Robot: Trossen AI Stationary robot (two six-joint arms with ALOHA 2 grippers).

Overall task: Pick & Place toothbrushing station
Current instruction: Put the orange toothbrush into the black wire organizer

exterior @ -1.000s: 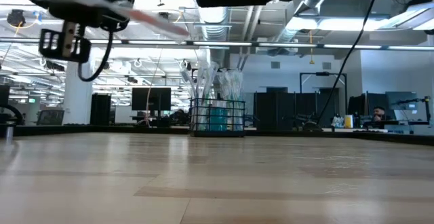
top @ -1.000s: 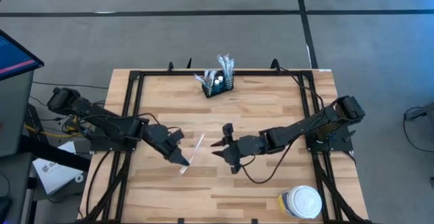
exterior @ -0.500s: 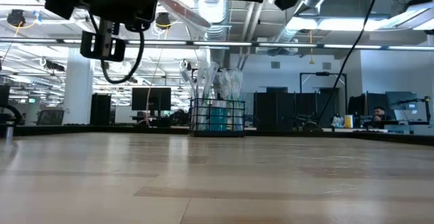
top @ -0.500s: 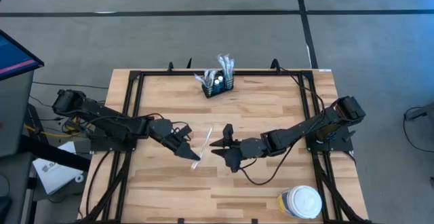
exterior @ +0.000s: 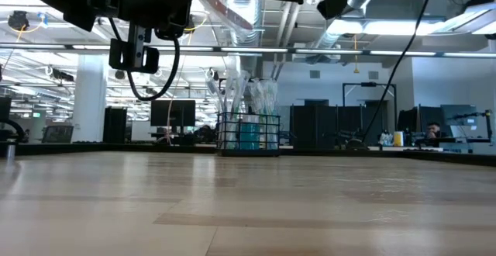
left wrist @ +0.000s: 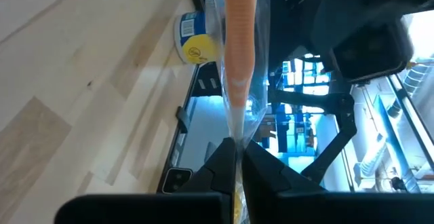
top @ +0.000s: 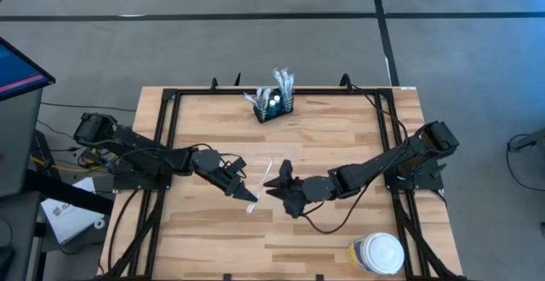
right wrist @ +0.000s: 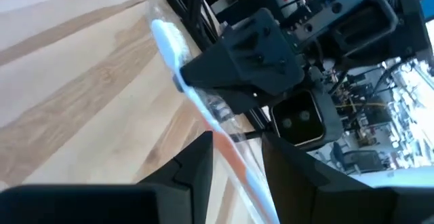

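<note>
Left gripper (top: pixel 244 195) is clamped on a wrapped toothbrush (top: pixel 260 185) mid-worktop; right gripper (top: pixel 278 185) waits part open just short of it. Misjudged handover could drop it, well short of the toothbrushing station (top: pixel 274 105) at the far edge.

The robot has two thin black arms. Each arm is made of long dark pieces joined by round, chunky parts. The left arm (top: pixel 145 155) has black wires bunched along it near its thick end. The right arm (top: pixel 375 163) has a black wire hanging under it in a loop. Each arm ends in a pincer with two dark, pointed fingers. The left pincer (top: pixel 241 187) has flat black fingers (left wrist: pixel 224 163) that get narrow at the tips. The right pincer (top: pixel 281 185) has wide black fingers (right wrist: pixel 196 159) with smooth slanted sides. A small black camera box with two round lenses sits on the left wrist (right wrist: pixel 298 119).
</note>
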